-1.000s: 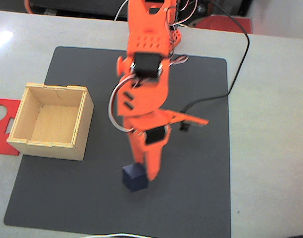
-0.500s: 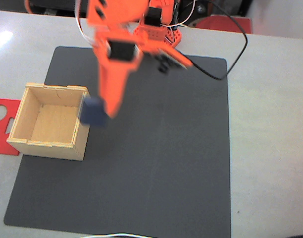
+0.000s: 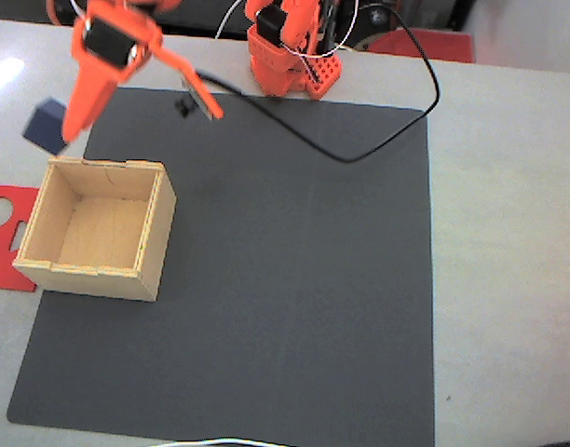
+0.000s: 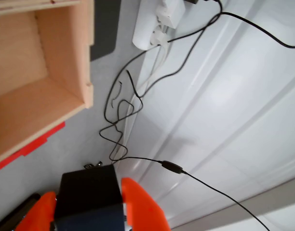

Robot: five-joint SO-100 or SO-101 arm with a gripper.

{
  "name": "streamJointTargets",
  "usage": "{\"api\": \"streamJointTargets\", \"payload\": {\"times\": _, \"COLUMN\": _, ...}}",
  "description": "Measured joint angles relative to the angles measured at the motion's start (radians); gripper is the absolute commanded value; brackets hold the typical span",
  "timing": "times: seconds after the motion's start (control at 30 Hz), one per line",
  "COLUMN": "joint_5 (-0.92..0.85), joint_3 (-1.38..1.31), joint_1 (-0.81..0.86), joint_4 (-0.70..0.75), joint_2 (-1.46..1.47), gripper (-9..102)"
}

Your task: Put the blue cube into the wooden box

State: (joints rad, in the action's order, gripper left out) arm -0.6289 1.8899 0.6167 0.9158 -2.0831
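The blue cube (image 3: 45,126) hangs in the air at the upper left of the fixed view, past the far left corner of the wooden box (image 3: 159,219) and outside its walls. My orange gripper (image 3: 61,135) is shut on the cube, reaching down-left from the arm. In the wrist view the blue cube (image 4: 89,195) sits between the two orange fingers (image 4: 140,209) at the bottom edge, with my gripper (image 4: 89,216) closed around it. The open wooden box (image 4: 82,48) fills the upper left there, its pale floor bare.
A dark mat (image 3: 294,279) covers the table under the box. A flat red cut-out piece (image 3: 6,233) lies left of the box. A black cable (image 3: 359,149) loops over the mat from the arm's base (image 3: 285,56). A white power strip (image 4: 157,24) and loose wires lie nearby.
The gripper lifted the blue cube off the mat's front middle and swung it left and back, past the box's right wall to beyond its far left corner.
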Motion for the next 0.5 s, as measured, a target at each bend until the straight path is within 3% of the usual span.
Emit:
{"api": "streamJointTargets", "payload": {"times": 0.27, "joint_5": 0.038, "joint_3": 0.074, "joint_1": -0.055, "joint_4": -0.138, "joint_2": 0.114, "gripper": 0}}
{"api": "streamJointTargets", "payload": {"times": 0.5, "joint_5": 0.114, "joint_3": 0.083, "joint_1": -0.098, "joint_4": -0.109, "joint_2": 0.106, "gripper": 0}}
